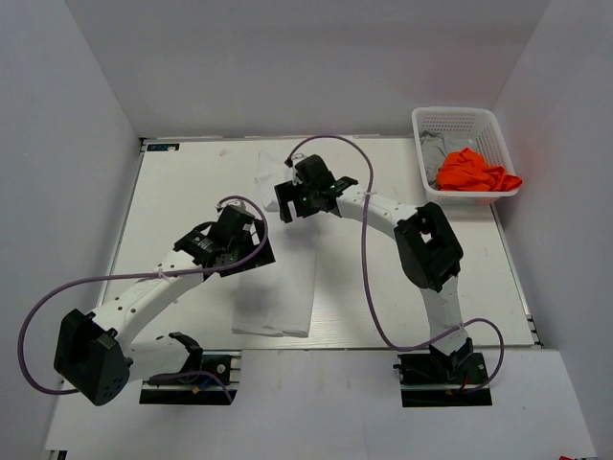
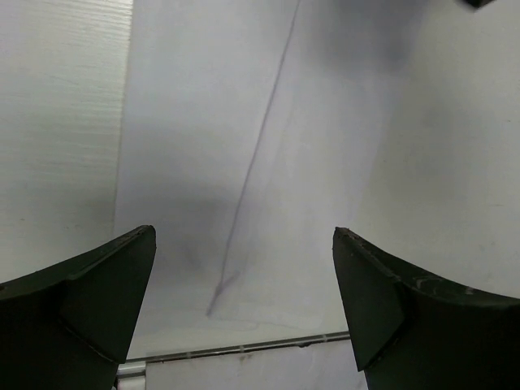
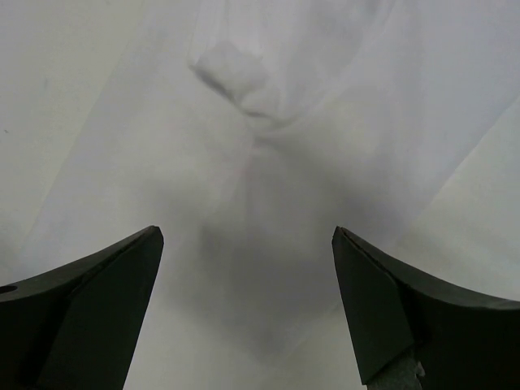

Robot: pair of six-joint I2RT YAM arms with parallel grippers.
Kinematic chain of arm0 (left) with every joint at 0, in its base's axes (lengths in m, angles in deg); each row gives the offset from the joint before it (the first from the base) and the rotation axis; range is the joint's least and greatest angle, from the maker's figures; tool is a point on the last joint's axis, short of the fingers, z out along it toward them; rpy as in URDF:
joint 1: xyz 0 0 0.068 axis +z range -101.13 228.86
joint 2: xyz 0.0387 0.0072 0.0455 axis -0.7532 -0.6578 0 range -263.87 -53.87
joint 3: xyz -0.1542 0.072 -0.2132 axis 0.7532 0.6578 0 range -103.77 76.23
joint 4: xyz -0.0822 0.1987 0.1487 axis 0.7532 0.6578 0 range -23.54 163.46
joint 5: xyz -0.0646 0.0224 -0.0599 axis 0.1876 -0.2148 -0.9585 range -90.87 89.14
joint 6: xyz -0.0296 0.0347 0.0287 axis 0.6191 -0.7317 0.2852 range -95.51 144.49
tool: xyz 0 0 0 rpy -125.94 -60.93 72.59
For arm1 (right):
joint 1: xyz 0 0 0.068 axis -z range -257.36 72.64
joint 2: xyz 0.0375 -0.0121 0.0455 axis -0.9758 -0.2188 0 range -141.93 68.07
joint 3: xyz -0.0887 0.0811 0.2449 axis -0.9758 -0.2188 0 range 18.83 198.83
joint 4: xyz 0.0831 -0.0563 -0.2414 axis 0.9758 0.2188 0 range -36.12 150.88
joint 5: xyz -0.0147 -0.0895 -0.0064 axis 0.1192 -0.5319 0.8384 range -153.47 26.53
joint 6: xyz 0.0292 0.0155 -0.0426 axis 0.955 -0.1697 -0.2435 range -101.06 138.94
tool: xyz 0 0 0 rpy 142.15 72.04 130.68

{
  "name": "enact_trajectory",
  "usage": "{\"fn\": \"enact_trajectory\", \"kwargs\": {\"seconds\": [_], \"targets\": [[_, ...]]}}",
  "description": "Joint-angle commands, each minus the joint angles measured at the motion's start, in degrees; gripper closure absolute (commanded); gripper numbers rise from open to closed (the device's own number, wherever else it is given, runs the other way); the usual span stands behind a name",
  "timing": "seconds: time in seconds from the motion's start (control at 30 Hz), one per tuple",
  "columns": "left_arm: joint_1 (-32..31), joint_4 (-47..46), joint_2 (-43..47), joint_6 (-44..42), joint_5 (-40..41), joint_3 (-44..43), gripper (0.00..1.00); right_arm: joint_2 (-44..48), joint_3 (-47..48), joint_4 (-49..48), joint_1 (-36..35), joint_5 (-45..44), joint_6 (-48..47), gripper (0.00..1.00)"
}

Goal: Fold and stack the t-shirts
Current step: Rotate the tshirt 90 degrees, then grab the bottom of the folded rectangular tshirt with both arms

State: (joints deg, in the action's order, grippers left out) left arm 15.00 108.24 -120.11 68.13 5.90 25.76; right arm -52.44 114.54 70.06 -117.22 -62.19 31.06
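Observation:
A white t-shirt lies as a long folded strip down the middle of the table. My left gripper hovers at the strip's left side, open, nothing between its fingers; in the left wrist view the white cloth shows a thin crease. My right gripper is over the strip's far end, open and empty; its wrist view looks down on white cloth with a small bunched lump. An orange t-shirt and a grey t-shirt lie crumpled in the basket.
The white lattice basket stands at the table's far right corner. Grey walls close in on both sides and the back. The table's metal edge rail shows low in the left wrist view. Purple cables loop off both arms.

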Motion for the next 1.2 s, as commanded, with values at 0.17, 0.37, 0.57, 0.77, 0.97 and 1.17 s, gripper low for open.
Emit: {"fn": "enact_trajectory", "kwargs": {"seconds": [0.17, 0.37, 0.57, 0.77, 0.97, 1.17], "targets": [[0.29, -1.7, -0.21, -0.75, 0.71, 0.99, 0.0, -8.07, 4.57, 3.23, -1.02, -5.31, 4.66, 0.1], [0.29, -0.21, -2.05, -1.27, -0.43, 1.52, 0.0, -11.58, 6.86, 4.03, 1.53, -7.17, 7.39, 0.1], [0.29, 0.93, -3.81, -1.27, -4.21, 4.95, 0.0, -16.07, 14.34, 5.36, 5.48, -4.01, 5.73, 0.1], [-0.32, -1.25, -5.83, 0.84, -7.55, 9.69, 0.0, -12.22, 14.09, 3.42, 5.76, -1.89, -0.07, 0.1], [-0.32, -2.94, -9.17, 2.31, -7.56, 12.33, 0.03, 4.39, -2.69, -1.5, 4.09, 7.16, -4.3, 0.1], [0.56, -4.61, -9.17, 3.91, -7.57, 16.46, 0.23, 23.46, -25.99, -5.91, 2.86, 6.89, 1.14, 0.1]]}}
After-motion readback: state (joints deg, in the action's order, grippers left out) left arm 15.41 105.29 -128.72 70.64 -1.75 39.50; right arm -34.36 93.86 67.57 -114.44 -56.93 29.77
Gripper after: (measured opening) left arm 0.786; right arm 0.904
